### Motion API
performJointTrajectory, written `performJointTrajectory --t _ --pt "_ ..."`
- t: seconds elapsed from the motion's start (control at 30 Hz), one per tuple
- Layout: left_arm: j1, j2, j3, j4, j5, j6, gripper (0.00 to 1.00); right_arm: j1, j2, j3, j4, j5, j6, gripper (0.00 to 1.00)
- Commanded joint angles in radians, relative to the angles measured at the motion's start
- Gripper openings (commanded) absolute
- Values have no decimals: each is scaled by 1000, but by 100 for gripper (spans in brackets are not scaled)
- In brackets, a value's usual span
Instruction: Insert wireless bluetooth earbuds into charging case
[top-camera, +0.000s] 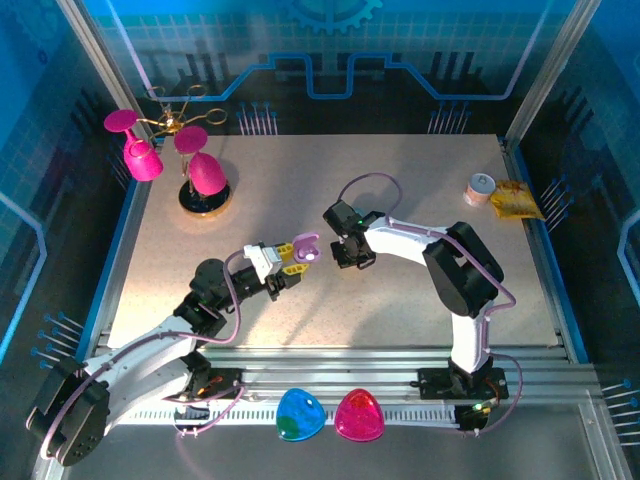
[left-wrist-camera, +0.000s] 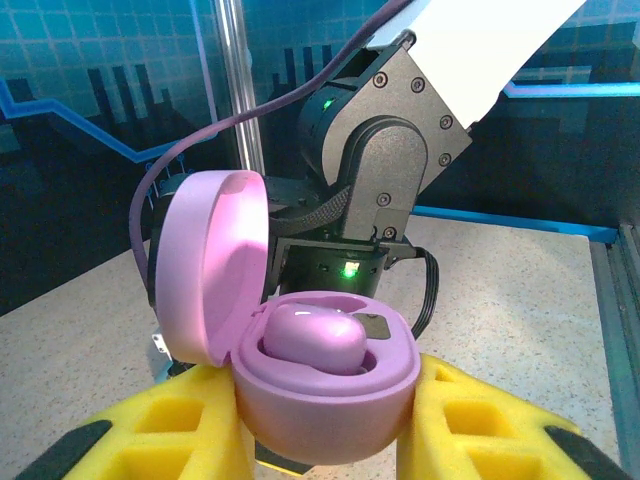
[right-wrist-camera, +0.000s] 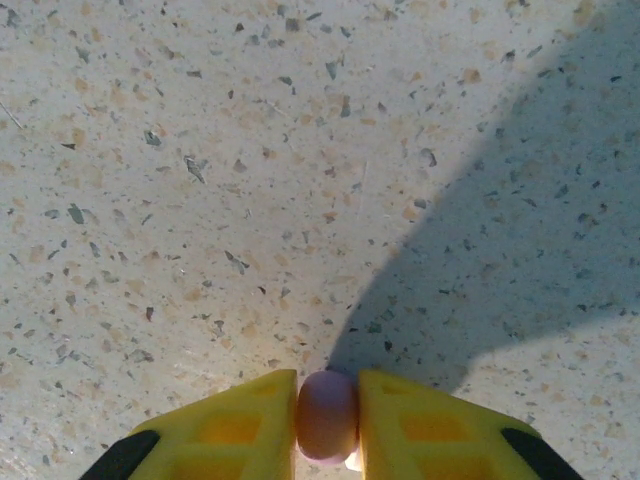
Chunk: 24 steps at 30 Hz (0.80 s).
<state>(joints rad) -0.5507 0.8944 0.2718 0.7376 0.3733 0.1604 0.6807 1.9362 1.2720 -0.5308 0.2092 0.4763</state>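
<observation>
My left gripper (left-wrist-camera: 325, 430) is pressed tight on a light purple, pebble-shaped plastic charging case (left-wrist-camera: 325, 405), its yellow foam-padded fingers (left-wrist-camera: 180, 425) clamping the lower shell from both sides. The case is lifted off the table and stands open, its rounded lid (left-wrist-camera: 205, 265) swung up on the left. One glossy light purple earbud (left-wrist-camera: 310, 335) sits in the well of the lower shell.

In the top view the case (top-camera: 306, 247) hangs at the tip of my left gripper (top-camera: 288, 257) over the middle of the pale speckled stone-look table (top-camera: 420, 170), with my right gripper (top-camera: 346, 252) just beside it on the right.

My right gripper (right-wrist-camera: 327, 425) points down at the table and pinches a second light purple earbud (right-wrist-camera: 327, 412), a small rounded stub caught between its two yellow fingers (right-wrist-camera: 235, 430), both pads touching it. The earbud is down at the table surface; whether it touches the surface I cannot tell.

At the near edge, between my two bases, a translucent blue pebble-shaped case (top-camera: 300, 415) and a translucent pink pebble-shaped case (top-camera: 359, 415) lie side by side on the metal rail. At the back left, two pink plastic goblets (top-camera: 140, 150) hang on a gold wire stand (top-camera: 205, 200). At the back right lie a small can and a yellow foil packet (top-camera: 517, 202), just beside each other.
</observation>
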Motion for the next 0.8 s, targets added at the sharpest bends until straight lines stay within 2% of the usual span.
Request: performJointTrajectory --t 0.0,0.13,0.3,0.57,0.77 --pt "6 -15 -13 14 -7 14 32 11 8 27 -29 14 -7 17" --pt "7 -17 -17 20 -10 10 32 11 -50 -2 -8 12 -2 15" --pt "17 -15 -38 76 -18 -24 32 -8 -229 -105 74 -58 3 14" --pt "34 -7 -38 136 18 -71 32 -54 -629 -281 258 -414 -110 13" --pt "39 18 -16 167 60 -92 32 -85 -791 -323 383 -688 -86 13"
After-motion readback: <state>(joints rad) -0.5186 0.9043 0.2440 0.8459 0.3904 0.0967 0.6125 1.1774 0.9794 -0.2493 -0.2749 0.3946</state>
